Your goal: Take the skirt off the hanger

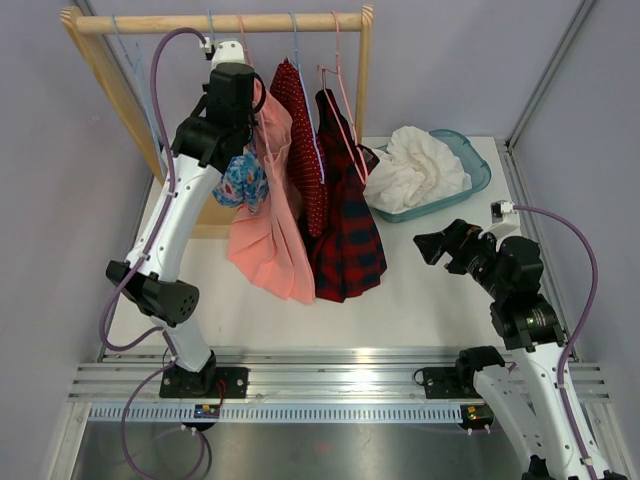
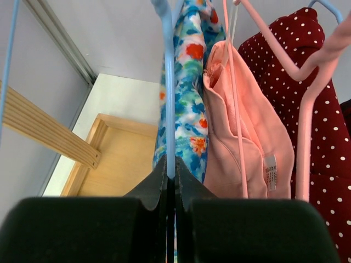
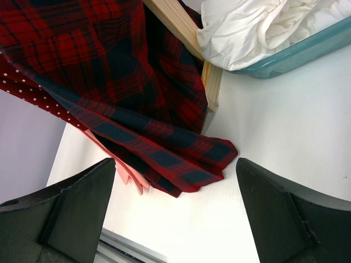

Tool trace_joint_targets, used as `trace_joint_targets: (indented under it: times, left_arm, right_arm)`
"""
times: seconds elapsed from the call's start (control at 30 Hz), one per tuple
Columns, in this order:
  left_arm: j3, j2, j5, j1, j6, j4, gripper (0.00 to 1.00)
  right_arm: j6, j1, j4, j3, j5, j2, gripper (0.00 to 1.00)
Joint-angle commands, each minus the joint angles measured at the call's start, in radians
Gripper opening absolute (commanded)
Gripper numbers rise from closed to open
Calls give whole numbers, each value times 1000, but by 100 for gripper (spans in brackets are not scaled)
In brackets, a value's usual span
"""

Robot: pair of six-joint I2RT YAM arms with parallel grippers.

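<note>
A blue floral skirt [image 1: 243, 182] hangs on a thin blue hanger [image 2: 169, 82] at the left of the wooden rack [image 1: 220, 22]. It shows bunched up in the top view and close in the left wrist view [image 2: 189, 93]. My left gripper [image 1: 243, 112] is raised at the rack, and its jaws [image 2: 170, 164] are shut on the blue hanger's wire right beside the skirt. My right gripper [image 1: 438, 247] is open and empty well above the table; in its wrist view [image 3: 175, 181] it faces the hem of a red plaid garment [image 3: 109, 66].
A salmon garment [image 1: 270, 230] on a pink hanger [image 2: 307, 109], a red polka-dot garment [image 1: 300, 150] and the plaid garment [image 1: 348, 230] hang to the right of the skirt. A teal basin [image 1: 478, 165] holds white cloth [image 1: 415, 168] at the back right.
</note>
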Motion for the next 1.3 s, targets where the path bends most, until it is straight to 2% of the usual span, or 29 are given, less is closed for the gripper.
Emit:
trace_joint_targets:
  times: [0.0, 0.13, 0.23, 0.37, 0.43, 0.5, 0.53, 0.57, 0.6, 0.63, 0.67, 0.7, 0.73, 0.97, 1.27]
  left_arm:
    - [91, -110, -48, -6, 36, 21, 0]
    - [162, -174, -50, -18, 55, -20, 0]
    - [183, -219, -55, -30, 55, -66, 0]
    - [113, -295, -50, -40, 37, -97, 0]
    - [78, -340, -30, -41, 17, -102, 0]
    - [26, -369, -19, -44, -6, -102, 0]
    - [7, -375, -16, -44, -13, -102, 0]
    - [-5, -381, -7, -46, -20, -102, 0]
    - [-25, -384, -4, -50, -27, -105, 0]
    - [-31, -390, -1, -52, -41, -105, 0]
    - [-36, -393, 1, -55, -46, -111, 0]
    - [-40, -395, -1, -61, -55, -114, 0]
    - [-50, -401, 1, -63, -58, -113, 0]
    - [-65, -429, 39, -81, -96, -134, 0]
    - [-100, -485, 165, -90, -164, -145, 0]
  right_arm:
    - [-20, 5, 37, 24, -20, 8, 100]
    - [-16, 7, 74, 127, -49, 28, 100]
    - [4, 5, 163, 206, -143, 46, 99]
    - [44, 13, 231, 346, -328, 167, 99]
    - [29, 43, 212, 447, -339, 238, 99]
    - [-63, 173, 153, 518, -269, 290, 99]
    - [-107, 239, 116, 612, -216, 321, 99]
    - [-201, 316, 17, 672, -86, 406, 99]
    - [-252, 517, -33, 737, 0, 457, 99]
    - [-293, 612, -71, 844, 88, 544, 99]
    - [-360, 718, -100, 880, 247, 580, 99]
    - [-384, 854, -90, 900, 319, 606, 100]
    - [-396, 899, -75, 920, 346, 631, 99]
    - [-390, 1048, 86, 977, 360, 852, 99]
    - [-396, 1064, 224, 989, 408, 993, 99]
